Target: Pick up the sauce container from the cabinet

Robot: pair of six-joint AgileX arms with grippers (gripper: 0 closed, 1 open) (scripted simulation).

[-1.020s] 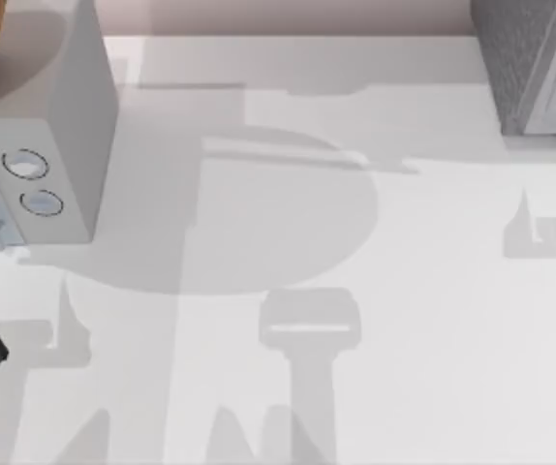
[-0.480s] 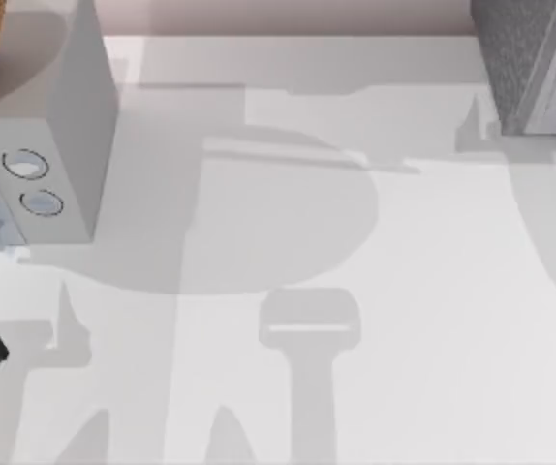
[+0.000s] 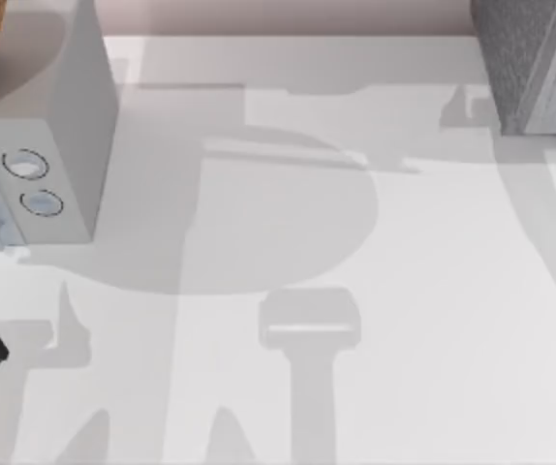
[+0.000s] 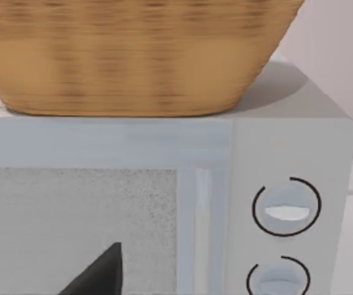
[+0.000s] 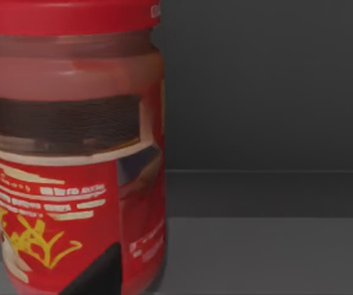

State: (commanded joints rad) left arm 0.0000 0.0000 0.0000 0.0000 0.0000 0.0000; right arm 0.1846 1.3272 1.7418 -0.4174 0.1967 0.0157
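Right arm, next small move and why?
Probably ease the right arm a little further forward so its jaws come around the jar. The right wrist view has the jar upright, close ahead on a grey shelf with a dark wall behind, and one dark fingertip low in front, nothing gripped yet.

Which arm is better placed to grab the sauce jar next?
The right one. Its wrist view looks straight at the upright sauce container close up against a dark interior. The left wrist view faces the white box carrying a woven basket.

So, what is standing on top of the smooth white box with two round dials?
A woven tan wicker basket rests on the white box. The basket's inside is hidden from view.
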